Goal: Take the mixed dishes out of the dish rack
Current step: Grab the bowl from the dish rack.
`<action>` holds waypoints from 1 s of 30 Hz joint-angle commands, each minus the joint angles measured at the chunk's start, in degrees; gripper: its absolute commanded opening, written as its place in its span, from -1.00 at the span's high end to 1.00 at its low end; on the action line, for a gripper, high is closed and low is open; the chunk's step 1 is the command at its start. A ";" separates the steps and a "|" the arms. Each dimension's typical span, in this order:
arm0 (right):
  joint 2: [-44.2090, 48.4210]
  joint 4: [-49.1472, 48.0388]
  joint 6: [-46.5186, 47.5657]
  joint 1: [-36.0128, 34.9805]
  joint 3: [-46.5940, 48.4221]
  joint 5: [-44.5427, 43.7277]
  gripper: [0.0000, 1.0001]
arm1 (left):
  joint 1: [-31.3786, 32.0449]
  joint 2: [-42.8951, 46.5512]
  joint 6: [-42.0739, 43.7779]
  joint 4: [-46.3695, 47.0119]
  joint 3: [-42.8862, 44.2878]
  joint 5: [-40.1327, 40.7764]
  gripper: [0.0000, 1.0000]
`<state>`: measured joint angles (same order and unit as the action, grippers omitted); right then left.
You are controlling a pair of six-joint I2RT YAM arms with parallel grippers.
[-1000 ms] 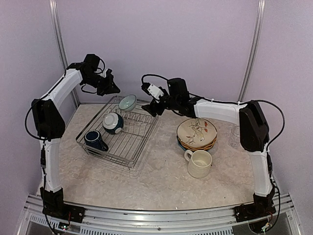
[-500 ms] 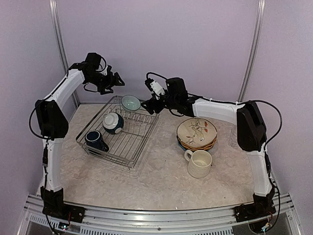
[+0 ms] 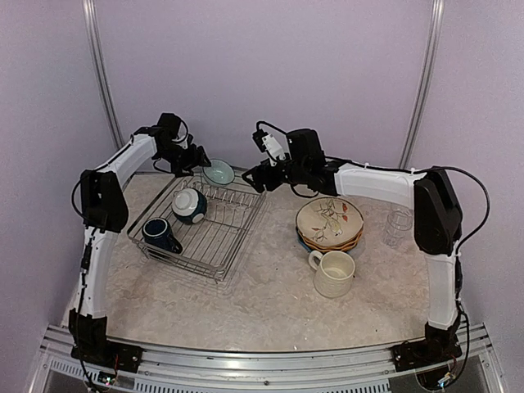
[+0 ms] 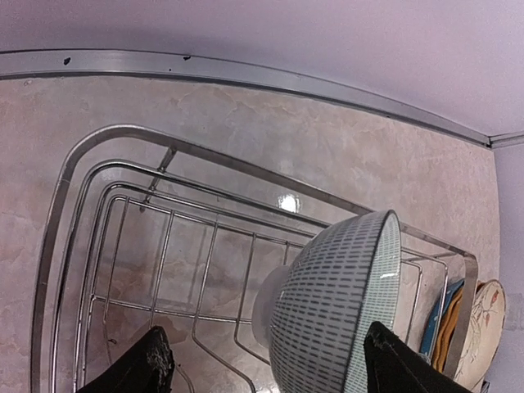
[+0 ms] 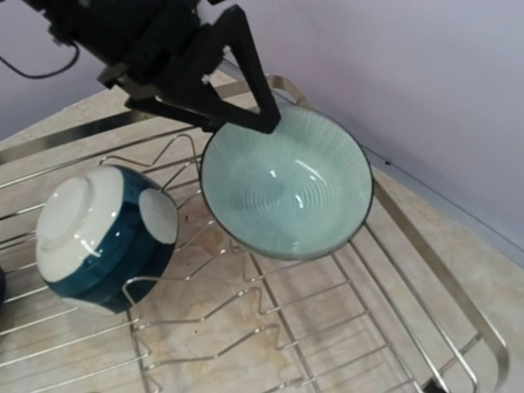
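Observation:
The dish rack (image 3: 219, 237) holds a teal bowl (image 3: 218, 171) on edge at its far end, a dark bowl with white patches (image 3: 189, 205) and a navy mug (image 3: 160, 233). My left gripper (image 3: 199, 164) is open and straddles the teal bowl (image 4: 336, 311), its two fingers either side of it; the right one sits close to the rim. The right wrist view shows the bowl's inside (image 5: 286, 184) with the left gripper's finger (image 5: 250, 98) over its rim. My right gripper (image 3: 252, 182) hovers open over the rack's far right edge and holds nothing.
A stack of plates (image 3: 330, 223) topped by a cream floral one lies right of the rack. A large cream mug (image 3: 334, 273) stands in front of it and a clear glass (image 3: 398, 225) to its right. The back wall is close behind the rack.
My left gripper has opened and come down and rightwards onto the teal bowl. The right arm has drawn back slightly to the right.

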<state>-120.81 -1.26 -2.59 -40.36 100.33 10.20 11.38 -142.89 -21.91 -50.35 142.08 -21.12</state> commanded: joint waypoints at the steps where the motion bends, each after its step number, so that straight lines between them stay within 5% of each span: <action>1: 3.97 0.91 -1.01 0.33 -2.61 0.03 -0.63 | 0.94 -1.77 0.45 1.55 1.55 1.55 -0.50; 10: 6.72 0.55 -0.76 0.30 -5.36 -1.05 -0.63 | 1.94 -5.84 0.67 1.40 4.68 1.22 0.16; 16: 8.85 -0.45 -0.91 0.33 -8.18 -1.99 -0.63 | 2.56 -7.60 1.00 1.21 6.83 1.45 0.41; 22: 9.63 -0.10 -0.76 0.27 -8.76 -2.57 -0.62 | 3.36 -6.83 1.46 1.71 7.50 0.90 1.00; 30: 12.86 0.87 -2.13 0.29 -9.45 -4.88 -0.61 | 4.71 2.37 2.17 1.44 7.53 2.16 1.00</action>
<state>-112.09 -1.08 -3.18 -40.36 91.31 7.49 14.96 -149.16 -20.88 -49.47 147.65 -19.25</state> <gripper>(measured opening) 0.807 0.060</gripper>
